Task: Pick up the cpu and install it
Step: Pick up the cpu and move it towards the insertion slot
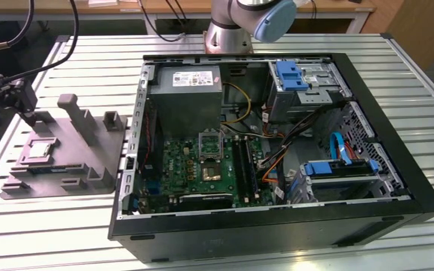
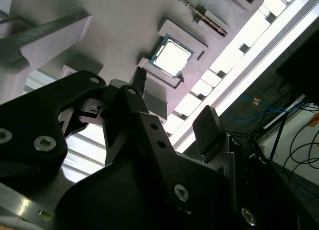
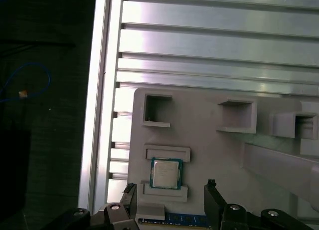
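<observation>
The cpu [image 1: 40, 149] is a small square chip with a pale metal top. It lies flat in a raised seat on the grey-purple fixture [image 1: 81, 152], on the exterior view's left. My gripper [image 1: 27, 114] hangs just above that end of the fixture. In both wrist views the cpu [image 3: 166, 173] [image 2: 172, 57] sits in its seat, and the gripper [image 3: 170, 188] [image 2: 174, 98] is open with nothing held. One fingertip [image 3: 130, 189] stands to each side of the chip and apart from it. The dark socket [image 1: 210, 169] on the green motherboard lies inside the case.
The open black computer case [image 1: 398, 169] takes up the middle and the exterior view's right of the slatted metal table [image 1: 51, 226]. Inside it are a grey power supply [image 1: 190, 84], drive bays and loose cables. Tall posts [image 1: 70, 107] rise from the fixture near the gripper. A memory stick edge [image 3: 174, 220] lies beside the cpu's seat.
</observation>
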Motion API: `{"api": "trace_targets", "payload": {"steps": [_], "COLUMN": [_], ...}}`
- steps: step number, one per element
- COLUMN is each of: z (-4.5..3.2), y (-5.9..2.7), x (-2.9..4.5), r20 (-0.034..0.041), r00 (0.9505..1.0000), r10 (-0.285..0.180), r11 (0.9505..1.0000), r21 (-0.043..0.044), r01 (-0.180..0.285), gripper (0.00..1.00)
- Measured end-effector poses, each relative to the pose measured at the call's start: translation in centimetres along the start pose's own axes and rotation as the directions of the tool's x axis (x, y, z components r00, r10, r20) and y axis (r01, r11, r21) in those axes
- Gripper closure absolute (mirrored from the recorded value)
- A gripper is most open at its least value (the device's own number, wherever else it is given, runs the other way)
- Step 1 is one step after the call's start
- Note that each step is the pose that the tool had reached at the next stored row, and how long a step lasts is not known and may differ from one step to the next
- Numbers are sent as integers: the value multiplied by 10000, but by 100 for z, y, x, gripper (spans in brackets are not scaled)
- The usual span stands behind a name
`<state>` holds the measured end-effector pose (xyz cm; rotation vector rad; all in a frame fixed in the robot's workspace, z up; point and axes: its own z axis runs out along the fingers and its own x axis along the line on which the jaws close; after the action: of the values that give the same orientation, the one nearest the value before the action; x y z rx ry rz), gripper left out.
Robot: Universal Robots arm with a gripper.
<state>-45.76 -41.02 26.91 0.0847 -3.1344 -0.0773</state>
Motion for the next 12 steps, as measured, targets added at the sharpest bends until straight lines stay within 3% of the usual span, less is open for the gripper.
{"api": "trace_targets", "payload": {"steps": [7,12], "z": [6,68], "y": [0,-11], "x": [0,1], "r20": [2,-1], "r00": [10000,10000], "r10": [0,1], "r11": [10000,10000], "r21": [-1,0], "r01": [0,-1], "gripper": [35,35]}}
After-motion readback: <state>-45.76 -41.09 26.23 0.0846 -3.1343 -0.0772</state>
